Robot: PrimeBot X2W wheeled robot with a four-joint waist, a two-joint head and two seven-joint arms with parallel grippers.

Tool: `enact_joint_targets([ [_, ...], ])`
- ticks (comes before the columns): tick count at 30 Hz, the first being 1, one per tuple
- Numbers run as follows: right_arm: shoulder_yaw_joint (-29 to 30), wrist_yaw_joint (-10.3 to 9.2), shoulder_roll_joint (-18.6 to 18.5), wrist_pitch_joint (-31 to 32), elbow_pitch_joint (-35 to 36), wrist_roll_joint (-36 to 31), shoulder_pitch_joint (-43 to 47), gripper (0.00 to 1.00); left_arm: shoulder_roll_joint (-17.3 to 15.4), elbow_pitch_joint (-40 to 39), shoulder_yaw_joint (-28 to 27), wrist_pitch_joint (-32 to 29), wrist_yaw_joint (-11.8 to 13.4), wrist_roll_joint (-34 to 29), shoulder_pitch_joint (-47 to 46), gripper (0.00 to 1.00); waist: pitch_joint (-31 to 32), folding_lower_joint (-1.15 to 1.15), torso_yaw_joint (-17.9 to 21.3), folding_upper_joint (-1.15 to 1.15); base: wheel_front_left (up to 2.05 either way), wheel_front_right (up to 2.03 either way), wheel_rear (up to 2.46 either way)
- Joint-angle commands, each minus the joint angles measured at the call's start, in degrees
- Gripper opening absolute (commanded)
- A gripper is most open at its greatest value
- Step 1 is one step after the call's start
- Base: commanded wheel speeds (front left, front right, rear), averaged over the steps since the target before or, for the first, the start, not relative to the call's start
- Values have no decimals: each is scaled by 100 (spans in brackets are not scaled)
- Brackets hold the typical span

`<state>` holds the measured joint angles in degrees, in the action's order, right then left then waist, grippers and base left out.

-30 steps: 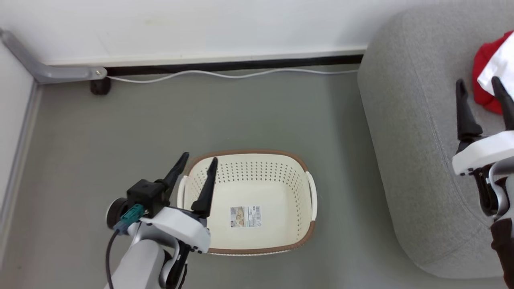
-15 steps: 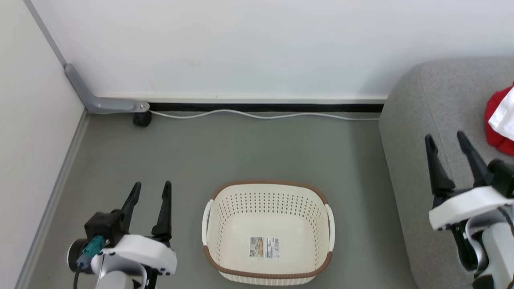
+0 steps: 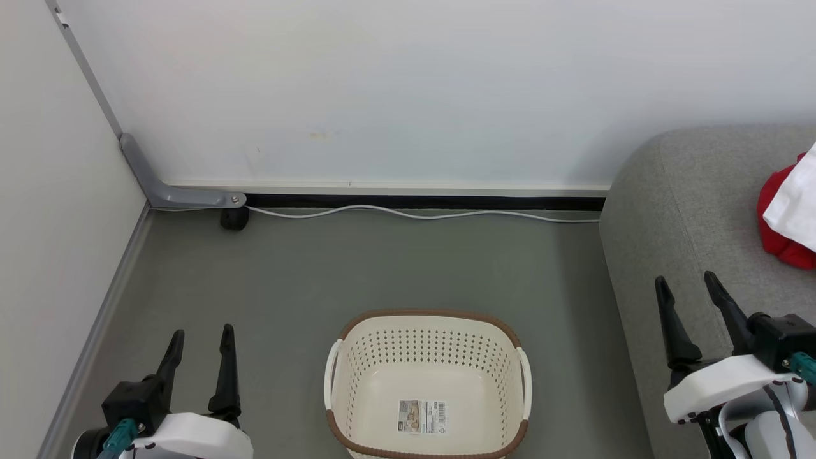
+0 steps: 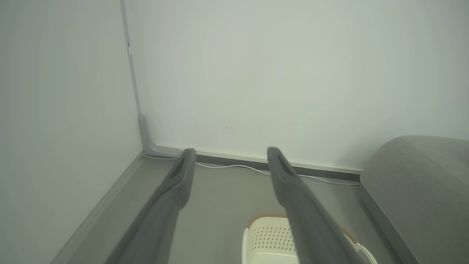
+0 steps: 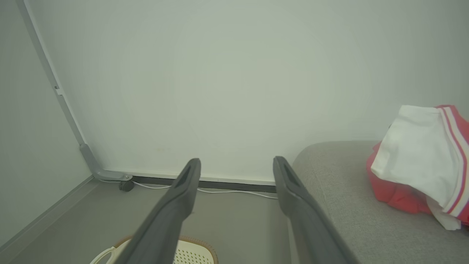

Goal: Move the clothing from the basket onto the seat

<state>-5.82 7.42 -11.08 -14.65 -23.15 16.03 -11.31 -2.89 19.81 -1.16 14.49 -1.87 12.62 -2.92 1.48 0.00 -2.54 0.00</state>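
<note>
I count one basket (image 3: 433, 345) on the floor (image 3: 382, 268) at the bottom middle of the head view. Its inside shows bare cream plastic and one label (image 3: 422, 416). One sofa (image 3: 688, 210) takes the right side. The clothing (image 3: 787, 223) lies on its cushion at the far right edge, one white piece (image 3: 795, 207) draped over red (image 3: 781, 248). I cannot tell how many red pieces are in the heap.

Both arms sit low at the bottom corners. My left gripper (image 3: 202, 331) is over the floor left of the basket and apart from it. Its two fingers point at the back wall (image 3: 414, 95) and stand spread with floor showing between them. My right gripper (image 3: 684, 278) shows against the sofa's rounded end, its fingers parted the same way, well short of the clothing.

A strip of floor separates basket and sofa. Open floor runs from the basket to the back wall, where one white cable (image 3: 414, 214) lies along the skirting. The side wall (image 3: 44, 223) is near the left gripper.
</note>
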Motion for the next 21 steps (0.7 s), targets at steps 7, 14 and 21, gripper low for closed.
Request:
enact_joint_targets([
  [7, -51, 7, 65, -35, 45, -134, -23, 100, -22, -212, -271, 51, -111, -69, -16, 100, 33, 0, 12, 0, 0, 0, 0],
  [14, -15, 7, 101, -35, -56, -178, -59, 100, -6, -170, -229, 51, -195, -137, -3, 100, 12, 0, 43, 0, 0, 0, 0],
  [21, 72, 7, 126, -35, -162, -198, -80, 100, -1, -94, -127, 51, -247, -127, -26, 100, -12, 0, 62, 0, 0, 0, 0],
])
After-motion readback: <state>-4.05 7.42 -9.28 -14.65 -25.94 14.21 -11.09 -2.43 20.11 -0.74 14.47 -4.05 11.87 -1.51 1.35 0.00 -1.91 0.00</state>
